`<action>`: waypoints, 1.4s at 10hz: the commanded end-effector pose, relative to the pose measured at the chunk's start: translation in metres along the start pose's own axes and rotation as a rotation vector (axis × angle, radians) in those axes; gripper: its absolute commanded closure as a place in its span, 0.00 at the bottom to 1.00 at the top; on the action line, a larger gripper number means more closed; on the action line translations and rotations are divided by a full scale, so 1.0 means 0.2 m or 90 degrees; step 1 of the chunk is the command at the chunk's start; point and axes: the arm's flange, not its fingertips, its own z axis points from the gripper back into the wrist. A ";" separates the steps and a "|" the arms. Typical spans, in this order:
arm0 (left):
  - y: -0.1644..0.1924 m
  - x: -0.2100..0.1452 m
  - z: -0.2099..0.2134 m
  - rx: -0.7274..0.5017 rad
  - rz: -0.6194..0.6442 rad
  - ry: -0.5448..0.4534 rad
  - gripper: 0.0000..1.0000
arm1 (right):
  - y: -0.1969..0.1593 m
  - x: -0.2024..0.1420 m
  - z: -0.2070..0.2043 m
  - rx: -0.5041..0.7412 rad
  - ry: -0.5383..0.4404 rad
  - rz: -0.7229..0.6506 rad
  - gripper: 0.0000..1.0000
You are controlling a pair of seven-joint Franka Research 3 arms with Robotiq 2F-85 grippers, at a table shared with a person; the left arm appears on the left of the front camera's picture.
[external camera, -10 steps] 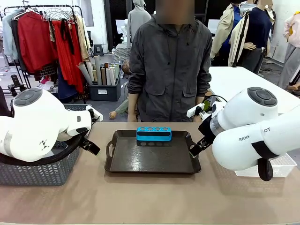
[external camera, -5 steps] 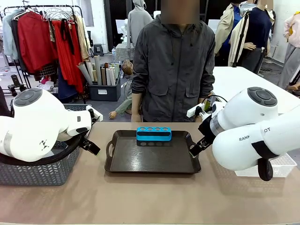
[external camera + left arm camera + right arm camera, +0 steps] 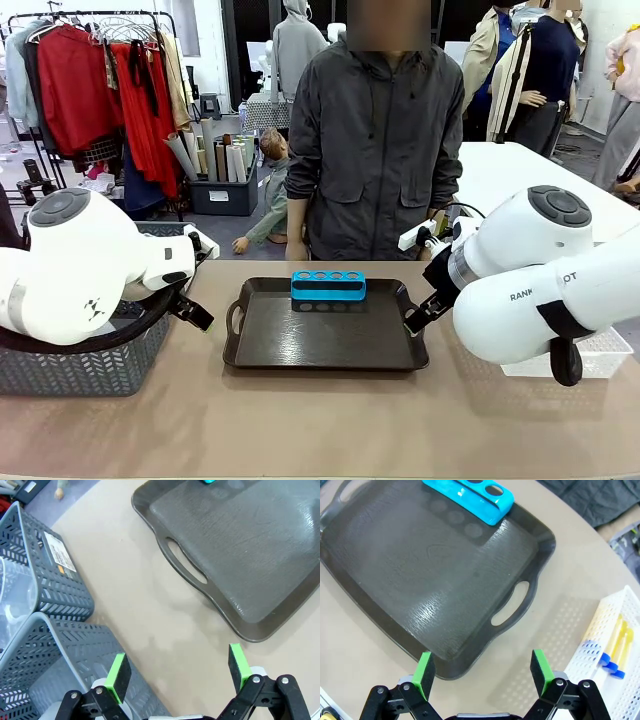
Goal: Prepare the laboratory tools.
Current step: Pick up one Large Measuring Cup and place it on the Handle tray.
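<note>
Already set at the far end of the dark tray (image 3: 325, 352) on the desk (image 3: 320, 425), seemingly to receive tubes, the blue rack (image 3: 328, 285) waits while the left end effector (image 3: 178, 666) and right end effector (image 3: 482, 670) hang open and empty at either handle (capped yellow tubes (image 3: 616, 645) lie in the white crate (image 3: 592, 630)).

Front view across table (image 3: 300, 420), wrist views down onto shared tray (image 3: 320, 340)

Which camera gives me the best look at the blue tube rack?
Front view: the blue tube rack sits whole on the tray, far side. Right wrist view crops one end; left wrist view catches a sliver.
</note>
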 end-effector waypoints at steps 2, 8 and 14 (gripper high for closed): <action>0.00 0.00 0.00 0.000 0.000 0.000 0.00 | -0.01 0.00 0.01 0.009 -0.010 0.008 0.00; -0.05 0.25 0.21 -0.139 -0.066 0.011 0.00 | -0.08 -0.01 0.16 0.132 -0.021 0.071 0.00; 0.03 0.54 0.54 -0.255 -0.127 -0.071 0.00 | -0.36 0.04 0.60 0.178 -0.087 0.102 0.00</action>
